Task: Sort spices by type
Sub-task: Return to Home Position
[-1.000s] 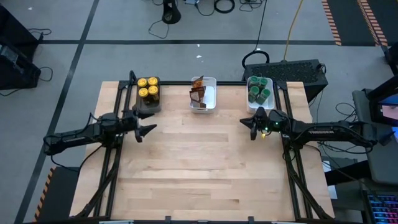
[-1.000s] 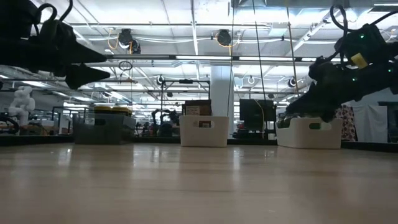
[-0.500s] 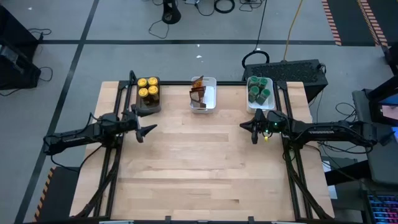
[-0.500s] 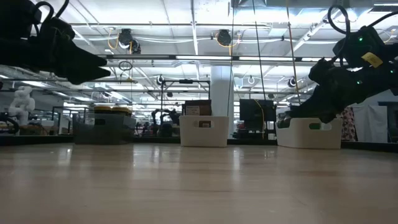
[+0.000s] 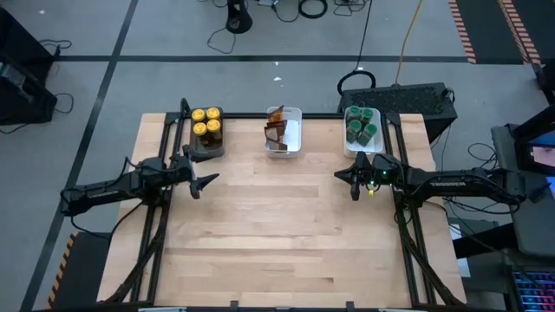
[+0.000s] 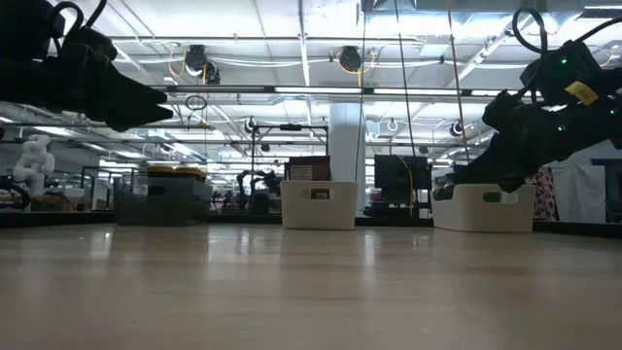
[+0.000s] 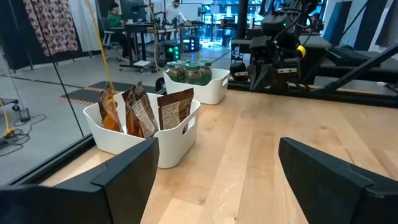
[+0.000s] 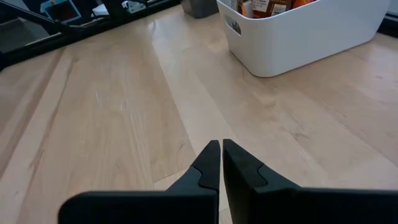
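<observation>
– Left gripper (image 5: 205, 183) fingers are seen spread wide, with nothing held. It is found on the near side of the middle bin (image 5: 294, 140), off to the left. How is the right gripper (image 5: 351, 182) placed?

– It is seen on the near side of the right-hand bin, its fingers drawn together around nothing. Both are held above bare table (image 5: 277, 247).

– And where are the spices found?

– Packets (image 5: 276, 127) are stood upright inside the middle bin itself. Yellow-lidded jars (image 5: 206, 122) are packed in a dark tray (image 5: 205, 151) to its left. Green-lidded jars (image 5: 360, 126) are gathered in a white bin (image 5: 364, 146) to its right. All three containers are lined along the far edge, so the sorting is judged finished.

– If anything had to be shifted, how should it be handled?

– Jars would be expected to be light, rigid and rather smooth. Each is best gripped from above, across the lid, since neighbours are pressed close. Packets would be expected to be thin and floppy, and are best pinched at the top edge, where they stick up above the rim.
</observation>
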{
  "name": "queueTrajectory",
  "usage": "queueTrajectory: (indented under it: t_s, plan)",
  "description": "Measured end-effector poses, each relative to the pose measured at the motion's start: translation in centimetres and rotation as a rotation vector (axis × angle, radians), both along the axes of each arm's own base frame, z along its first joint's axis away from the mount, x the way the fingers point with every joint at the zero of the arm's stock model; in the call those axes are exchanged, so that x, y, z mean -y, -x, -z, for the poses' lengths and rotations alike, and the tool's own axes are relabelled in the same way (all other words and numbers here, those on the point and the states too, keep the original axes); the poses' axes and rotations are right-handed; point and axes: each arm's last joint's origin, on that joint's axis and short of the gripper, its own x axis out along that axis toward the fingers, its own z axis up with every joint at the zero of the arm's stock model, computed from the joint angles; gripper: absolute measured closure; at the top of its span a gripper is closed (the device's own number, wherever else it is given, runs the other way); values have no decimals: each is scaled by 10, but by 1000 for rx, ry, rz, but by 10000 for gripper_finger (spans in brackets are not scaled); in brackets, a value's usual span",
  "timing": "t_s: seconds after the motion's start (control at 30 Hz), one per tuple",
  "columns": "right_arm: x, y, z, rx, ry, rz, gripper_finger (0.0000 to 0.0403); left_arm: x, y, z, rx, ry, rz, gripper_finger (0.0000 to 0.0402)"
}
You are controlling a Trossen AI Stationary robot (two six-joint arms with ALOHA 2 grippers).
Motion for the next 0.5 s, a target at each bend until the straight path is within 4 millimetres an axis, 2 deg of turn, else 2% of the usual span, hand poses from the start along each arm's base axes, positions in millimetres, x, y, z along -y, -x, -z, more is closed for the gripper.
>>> queueTrajectory:
  t_s: [0.3,0.5]
  plan:
    - [0,1,-1,5,2,1,403,0,0,0,-1,1,0,68]
    - [-5,4,-14,101,36,-27,403,0,0,0,-1,1,0,68]
